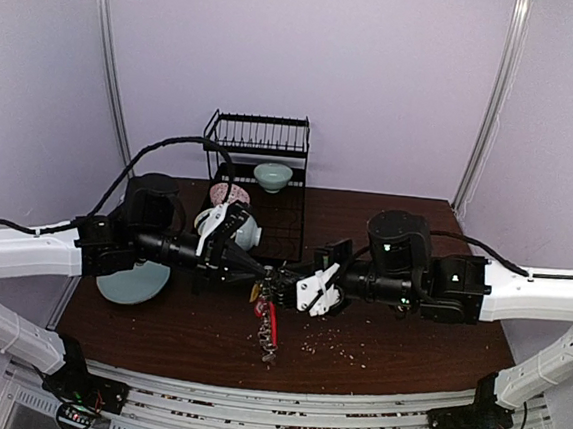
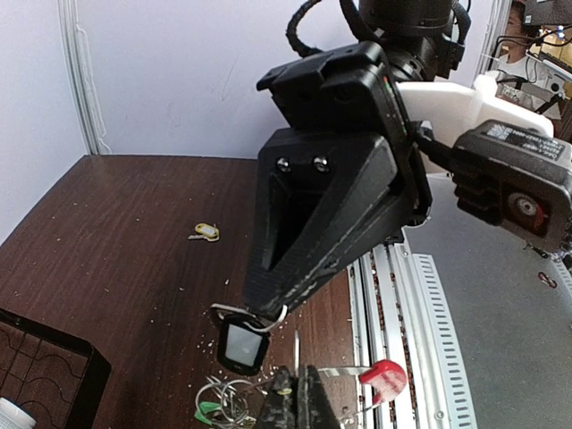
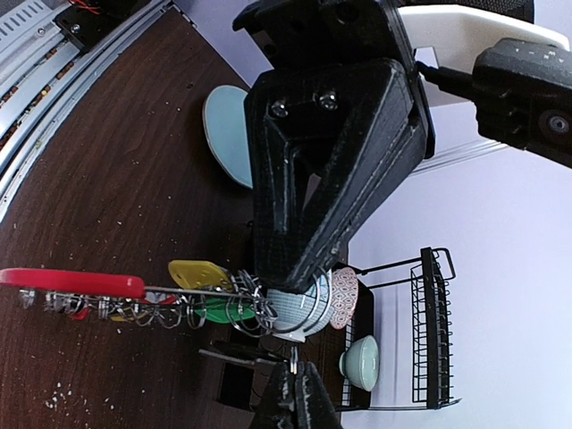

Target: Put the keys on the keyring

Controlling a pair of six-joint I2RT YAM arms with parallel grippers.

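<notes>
Steel keyring [image 3: 214, 308] clenched in my left fingers [image 2: 313, 404], dark-headed key [image 2: 243, 344] pinched by right fingers [image 3: 310, 407]; I'd brace the ring rigid and feed the key slowly along its coil.

Left hand [image 1: 259, 268] and right hand [image 1: 299, 282] tip to tip over brown table [image 1: 416, 336], keyring [image 1: 268, 323] at their tips — red strap
</notes>
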